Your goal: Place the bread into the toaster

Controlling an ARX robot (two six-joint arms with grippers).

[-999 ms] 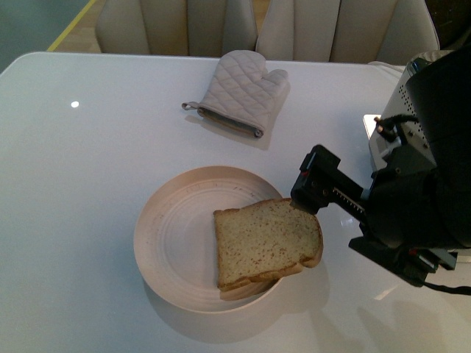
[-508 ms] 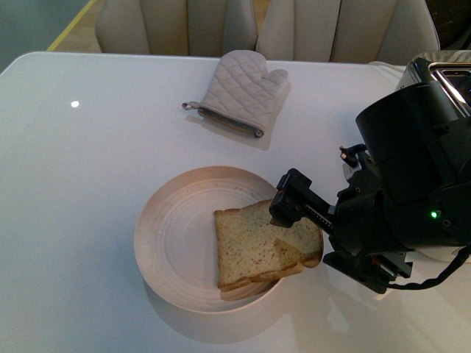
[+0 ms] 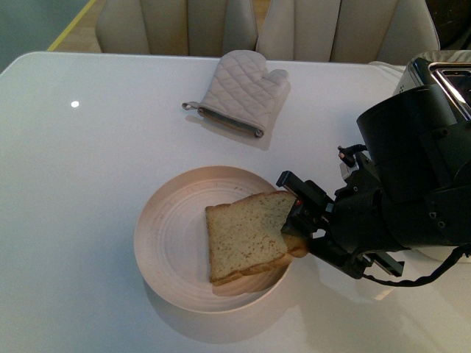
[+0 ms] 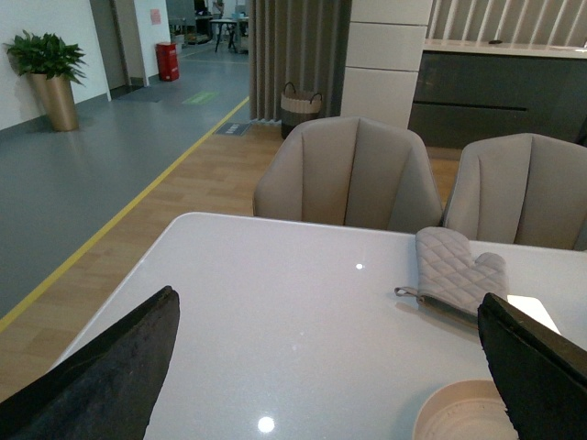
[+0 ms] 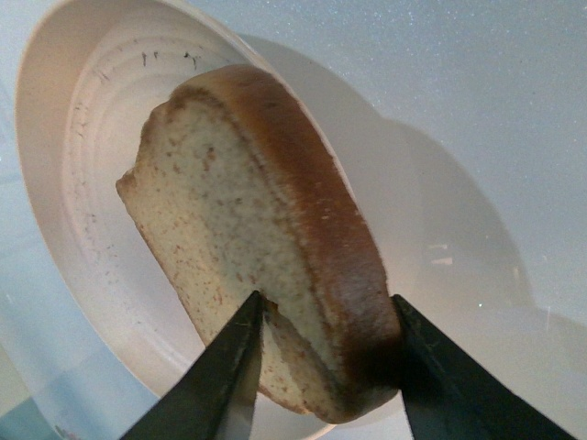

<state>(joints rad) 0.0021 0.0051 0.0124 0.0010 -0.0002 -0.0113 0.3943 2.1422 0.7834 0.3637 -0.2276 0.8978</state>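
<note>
Tan bread [image 3: 246,235] — rounded top toward tool [image 3: 294,222]

The bread [image 3: 246,235], a squarish slice with pale speckled crumb and brown crust, is sitting tilted over the round cream plate [image 3: 158,224]. Its crusted edge is being pinched between the two fingers of the right tool [image 5: 326,307]. The toaster [image 3: 441,70] is standing at the far right of the tabletop [image 3: 88,169], showing only its shiny chrome top and a sliver of pale side.
</note>
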